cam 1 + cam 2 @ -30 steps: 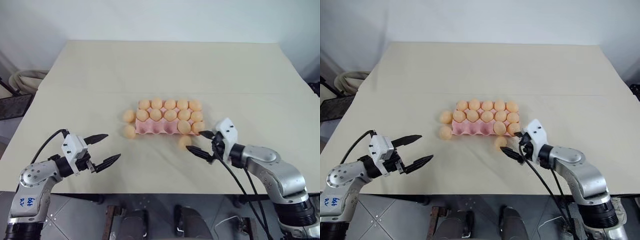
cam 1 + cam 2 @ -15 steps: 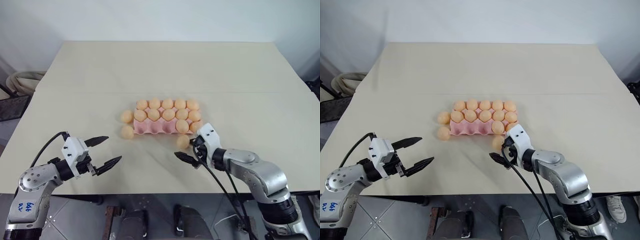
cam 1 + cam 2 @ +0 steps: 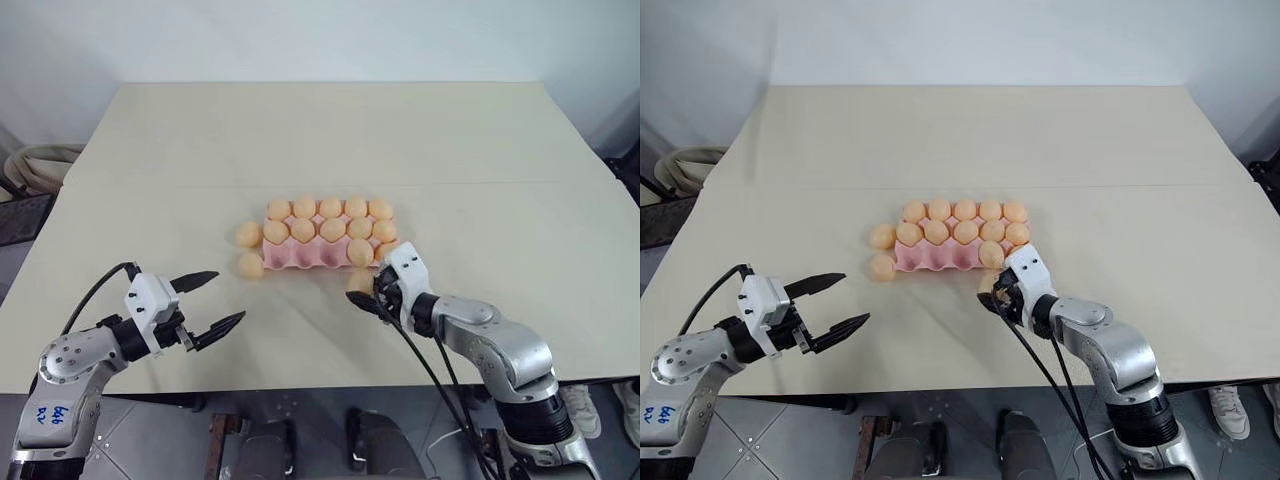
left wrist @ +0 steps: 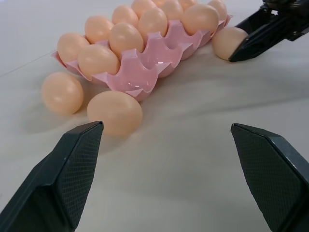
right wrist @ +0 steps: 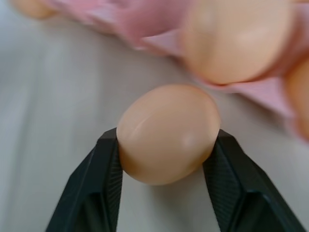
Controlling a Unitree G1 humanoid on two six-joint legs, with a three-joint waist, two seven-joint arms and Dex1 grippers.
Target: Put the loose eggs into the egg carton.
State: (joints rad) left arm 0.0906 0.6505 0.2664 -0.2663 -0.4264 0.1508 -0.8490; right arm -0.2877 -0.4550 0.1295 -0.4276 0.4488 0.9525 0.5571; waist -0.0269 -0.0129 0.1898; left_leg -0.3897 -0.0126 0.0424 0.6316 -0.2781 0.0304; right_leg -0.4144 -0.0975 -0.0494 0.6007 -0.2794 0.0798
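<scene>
The pink egg carton (image 3: 309, 258) lies mid-table with its back two rows full of eggs and two eggs at the right end of the front row. Two loose eggs (image 3: 247, 234) (image 3: 251, 265) rest on the table just off its left end. A third loose egg (image 5: 166, 133) sits on the table by the carton's front right corner, and my right gripper (image 3: 362, 293) is shut on it, one finger (image 5: 104, 193) on each side. My left gripper (image 3: 207, 303) hovers open and empty near the front left edge, well short of the two loose eggs (image 4: 115, 112).
The cream table (image 3: 330, 140) stretches wide behind the carton. Black cables trail from my right arm (image 3: 430, 360) over the front edge. Some coiled hose (image 3: 30, 165) lies off the table's left side.
My right gripper has moved left to the egg at the carton's front right corner and closed on it. The left gripper has stayed put and open.
</scene>
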